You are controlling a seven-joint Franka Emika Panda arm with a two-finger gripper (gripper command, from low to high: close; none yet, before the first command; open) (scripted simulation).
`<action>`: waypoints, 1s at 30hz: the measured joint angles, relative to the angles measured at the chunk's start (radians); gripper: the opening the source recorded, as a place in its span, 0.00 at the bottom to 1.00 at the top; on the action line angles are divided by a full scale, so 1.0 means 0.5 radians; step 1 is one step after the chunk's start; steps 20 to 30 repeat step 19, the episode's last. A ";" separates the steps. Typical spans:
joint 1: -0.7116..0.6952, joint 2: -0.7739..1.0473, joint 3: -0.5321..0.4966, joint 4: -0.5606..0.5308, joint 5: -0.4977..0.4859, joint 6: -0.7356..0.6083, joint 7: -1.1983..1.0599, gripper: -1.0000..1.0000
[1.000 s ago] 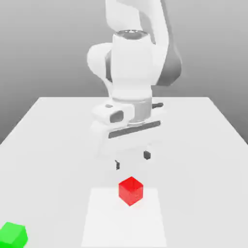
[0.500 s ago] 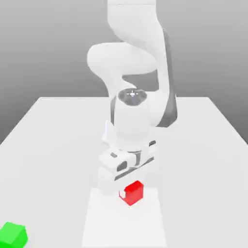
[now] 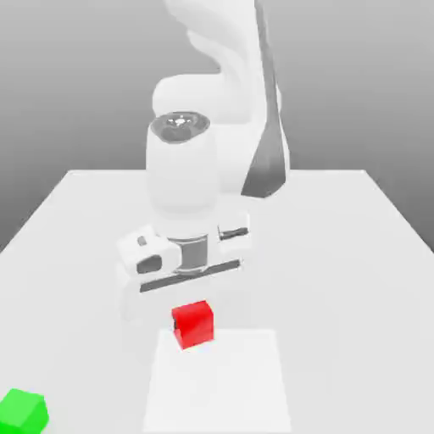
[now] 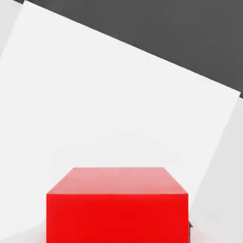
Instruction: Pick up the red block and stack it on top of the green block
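Hand (image 3: 193, 315) is gripping the small, smooth bright red cube (image 3: 193, 324) tightly (clear of the white counter (image 3: 339, 254)), so I'm carrying it toward the small bright green cube (image 3: 22, 410).

one red block (image 3: 193, 323) and one green block (image 3: 22, 410) — two blocks on one table (image 3: 339, 254).

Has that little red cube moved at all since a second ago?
Yes. The red block has shifted toward the exterior view's left, nearer the green block, and now overlaps the pale floor patch's far edge.

The exterior view faces the arm across the table (image 3: 76, 220); the hand view looks close onto the red block (image 4: 117, 206).
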State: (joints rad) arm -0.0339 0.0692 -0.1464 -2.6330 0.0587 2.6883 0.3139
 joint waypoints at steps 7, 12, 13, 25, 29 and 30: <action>-0.178 0.284 -0.181 0.506 0.115 -0.233 0.301 0.00; -0.307 0.497 -0.296 0.834 0.204 -0.351 0.484 0.00; -0.325 0.561 -0.287 0.857 0.237 -0.310 0.475 0.00; -0.376 0.747 -0.232 0.885 0.330 -0.159 0.422 1.00; -0.376 0.747 -0.232 0.885 0.330 -0.159 0.422 1.00; -0.376 0.747 -0.232 0.885 0.330 -0.159 0.422 1.00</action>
